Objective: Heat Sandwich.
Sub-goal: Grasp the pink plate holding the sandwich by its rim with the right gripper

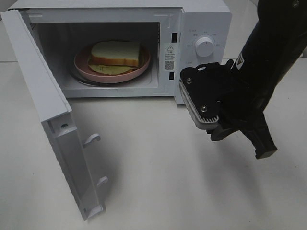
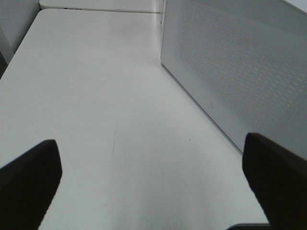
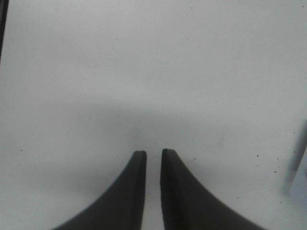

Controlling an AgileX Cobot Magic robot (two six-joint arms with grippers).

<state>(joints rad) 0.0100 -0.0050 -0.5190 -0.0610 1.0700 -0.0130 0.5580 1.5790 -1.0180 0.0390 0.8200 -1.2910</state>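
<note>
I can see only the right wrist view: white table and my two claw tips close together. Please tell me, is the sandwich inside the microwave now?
Observer: Yes. The sandwich lies on a pink plate inside the microwave.
Operator: Thank you. Is the door closed?
Observer: No. The door stands wide open, swung out to the left side of the exterior high view.
Operator: And where is the left claw?
Observer: The left claw is open and empty, over bare table next to a perforated white panel.
</note>
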